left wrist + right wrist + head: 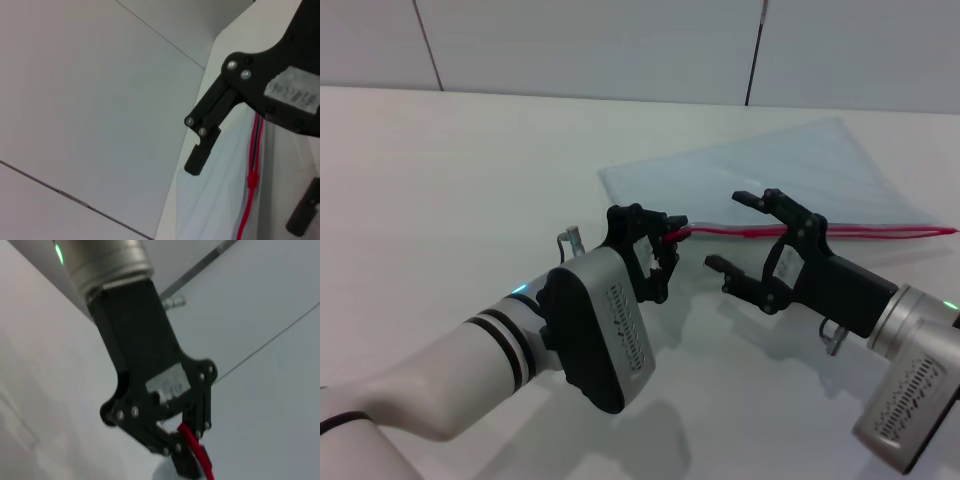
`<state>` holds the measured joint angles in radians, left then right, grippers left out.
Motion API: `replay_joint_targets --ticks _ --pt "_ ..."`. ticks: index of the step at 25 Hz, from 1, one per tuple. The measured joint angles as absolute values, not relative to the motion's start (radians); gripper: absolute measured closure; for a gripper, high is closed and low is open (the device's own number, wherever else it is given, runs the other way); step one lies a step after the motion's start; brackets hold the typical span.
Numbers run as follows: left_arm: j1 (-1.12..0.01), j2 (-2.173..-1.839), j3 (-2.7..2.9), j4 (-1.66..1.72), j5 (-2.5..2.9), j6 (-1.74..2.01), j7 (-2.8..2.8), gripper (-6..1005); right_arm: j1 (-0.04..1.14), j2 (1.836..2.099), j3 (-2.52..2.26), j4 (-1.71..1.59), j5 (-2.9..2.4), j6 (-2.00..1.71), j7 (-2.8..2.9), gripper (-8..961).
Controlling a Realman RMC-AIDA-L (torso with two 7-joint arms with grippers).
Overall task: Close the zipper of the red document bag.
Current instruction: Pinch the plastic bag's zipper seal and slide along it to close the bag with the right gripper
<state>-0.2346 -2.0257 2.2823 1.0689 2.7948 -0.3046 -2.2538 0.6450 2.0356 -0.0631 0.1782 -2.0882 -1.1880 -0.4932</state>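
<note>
Two hands, left hand (pixel 665 243) clamped on zipper (pixel 840 231), right hand (pixel 738 232) spread apart, labels unreadable

Left wrist view: a black tool (pixel 252 145) with one finger (pixel 205 137) over the pale translucent document bag (pixel 210 200) on the white worktop (pixel 235 35). Red zipper (pixel 248 207) runs along bag edge, slider (pixel 252 179) partway. Grey panelled wall (pixel 90 100) behind.

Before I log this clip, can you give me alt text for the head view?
The left gripper is shut on the near end of the zipper of the pale document bag, whose zipper edge is held up off a white table. The right gripper hovers open just beside it.
</note>
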Motion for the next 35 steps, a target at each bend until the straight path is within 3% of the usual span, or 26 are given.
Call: replay_joint_targets --ticks 13,18,35 --pt "-0.229 -2.025 2.283 1.067 2.794 -0.316 -2.253 921 0.649 2.036 -0.037 0.182 -2.089 -1.140 -0.556 402" --pt "-0.229 -2.025 2.283 1.067 2.793 -0.316 -2.253 917 0.649 2.036 -0.037 0.185 -2.089 -1.122 -0.558 626" --pt "-0.228 -2.026 2.282 1.064 2.793 -0.316 -2.253 904 0.660 2.036 -0.038 0.187 -2.091 -1.095 -0.558 841"
